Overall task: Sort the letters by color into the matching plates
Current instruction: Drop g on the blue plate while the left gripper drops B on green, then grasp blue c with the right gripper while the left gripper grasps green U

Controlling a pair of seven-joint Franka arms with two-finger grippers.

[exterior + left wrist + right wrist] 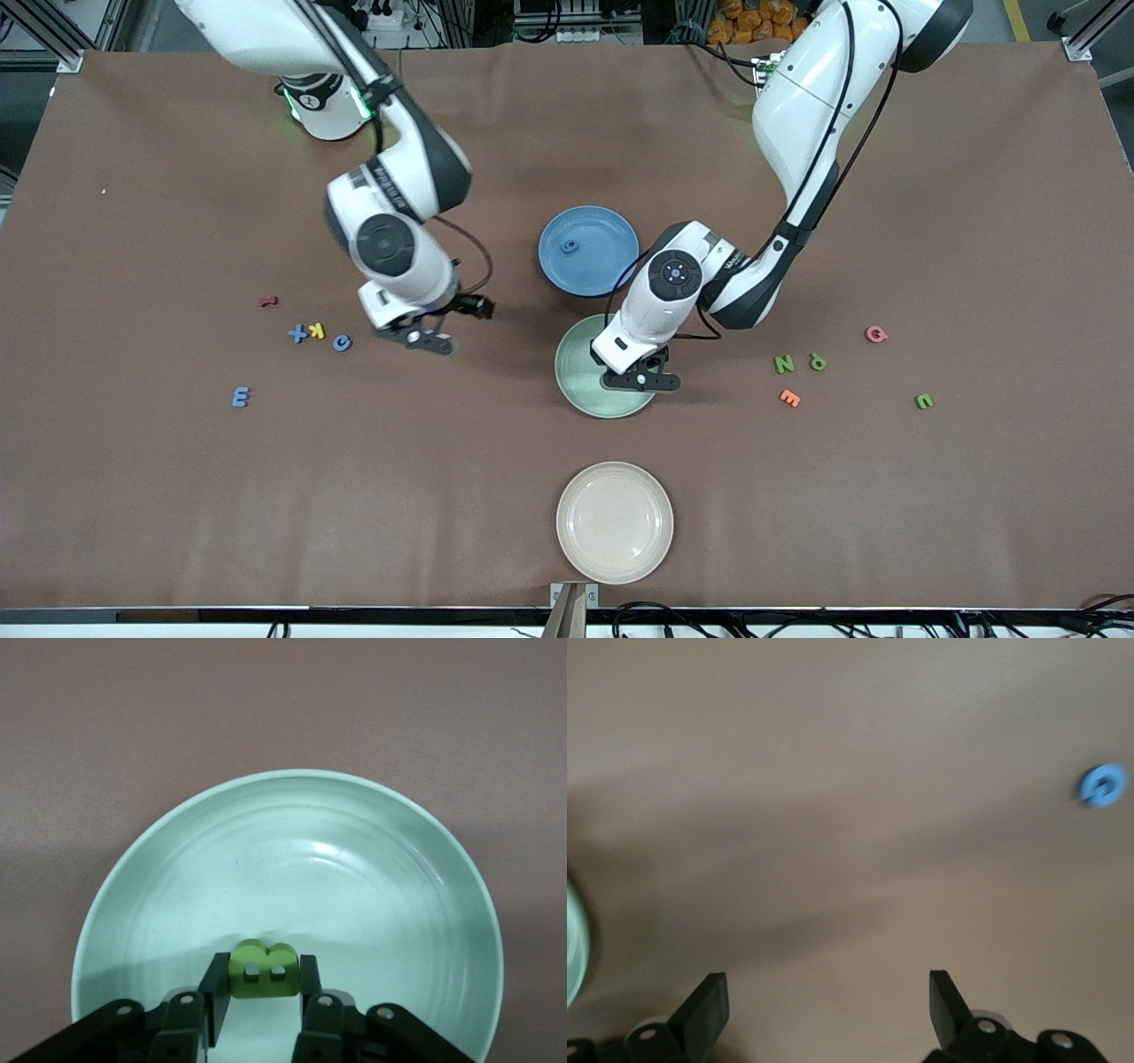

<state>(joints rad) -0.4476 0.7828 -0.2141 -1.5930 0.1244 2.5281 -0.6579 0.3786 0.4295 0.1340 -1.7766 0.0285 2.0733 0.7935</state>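
Left wrist view: green letter (261,971) between jaws.

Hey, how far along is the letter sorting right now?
Done: one blue letter lies in the blue plate.

In hand: the left gripper is releasing a green letter over the green plate.

Left: three blue letters near the open right gripper, which is over bare table, and three green ones toward the left arm's end.
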